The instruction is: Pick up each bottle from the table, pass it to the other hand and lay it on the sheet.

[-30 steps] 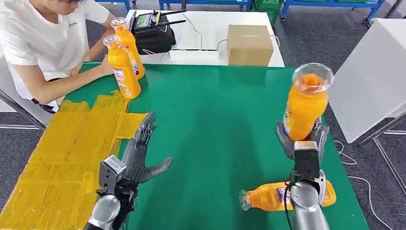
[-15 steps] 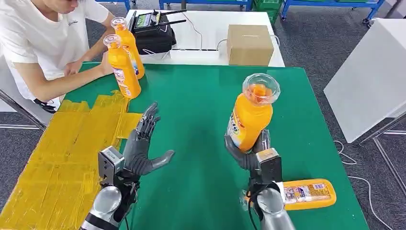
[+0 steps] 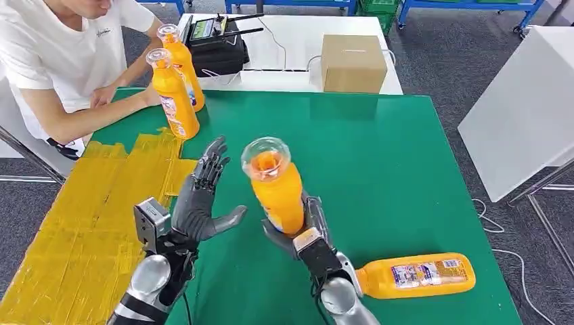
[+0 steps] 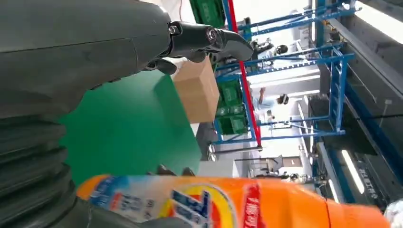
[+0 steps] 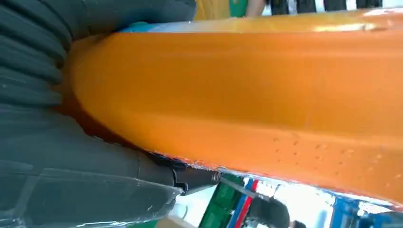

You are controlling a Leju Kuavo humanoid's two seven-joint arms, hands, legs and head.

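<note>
From the head view, the right hand (image 3: 302, 233) is gripping an orange bottle (image 3: 276, 186) by its lower body and holding it upright above the green table (image 3: 379, 156), its clear cap tilting slightly toward the camera. The left hand (image 3: 201, 203) is waiting just beside it with nothing in it, palm facing the bottle, fingers (image 3: 211, 166) stretched up and apart and the thumb pointing toward the bottle without touching it. A second bottle (image 3: 414, 275) is lying on its side on the table near the right forearm, and two standing bottles (image 3: 173, 84) are resting at the far left corner, right at the edge of the yellow sheet (image 3: 88, 223), which is covering the left part of the table. A person in a white shirt (image 3: 61, 54) is sitting at that corner, and a cardboard box (image 3: 352, 62) is sitting on the white table behind. From the left wrist view, the spread left hand (image 4: 119, 45) is reaching out over the green surface while the labelled side of the held bottle (image 4: 228, 202) is passing close by the palm. From the right wrist view, the right hand (image 5: 90, 166) is wrapping around the orange bottle (image 5: 247, 104), its fingers pressing against the plastic.
</note>
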